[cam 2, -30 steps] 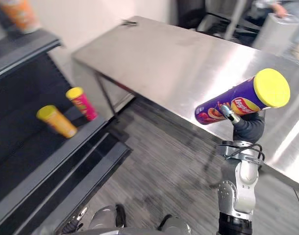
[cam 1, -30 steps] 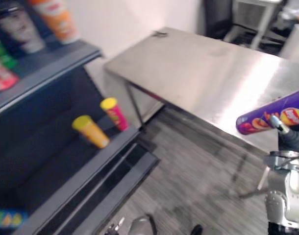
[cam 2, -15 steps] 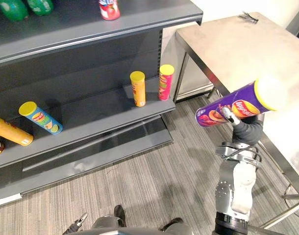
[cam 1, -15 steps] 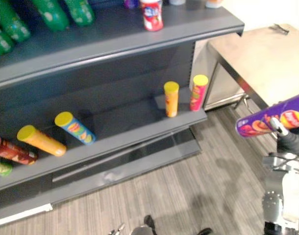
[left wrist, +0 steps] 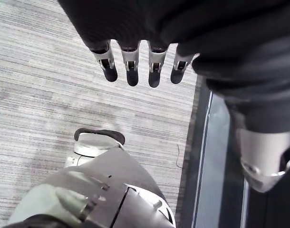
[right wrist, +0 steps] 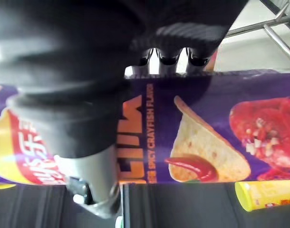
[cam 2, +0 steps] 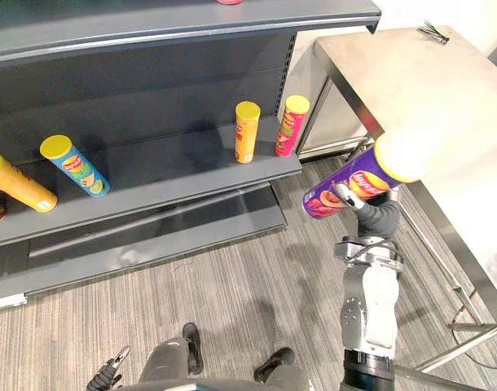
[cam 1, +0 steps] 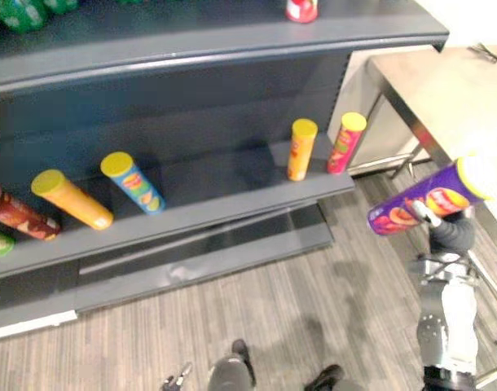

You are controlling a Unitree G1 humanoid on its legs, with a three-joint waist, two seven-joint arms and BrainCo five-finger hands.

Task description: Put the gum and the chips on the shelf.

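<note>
A purple chips can (cam 2: 352,184) with a yellow lid lies tilted in my right hand (cam 2: 378,217), held in the air to the right of the shelf. Close up, its fingers (right wrist: 169,57) and thumb curl round the purple can (right wrist: 207,128). The dark grey shelf (cam 2: 175,186) stands ahead on the left, its middle board level with the can's bottom end. My left hand (left wrist: 131,67) hangs low over the striped floor, fingers straight and holding nothing.
The middle board holds an upright orange can (cam 2: 247,131) and pink can (cam 2: 292,125) at its right end, and a blue can (cam 2: 74,165) and orange can (cam 2: 17,182) standing further left. A steel table (cam 2: 428,90) stands right of the shelf.
The camera has swung from the steel table round to the shelf. My right hand has carried the purple can a little left, towards the shelf's right end.
</note>
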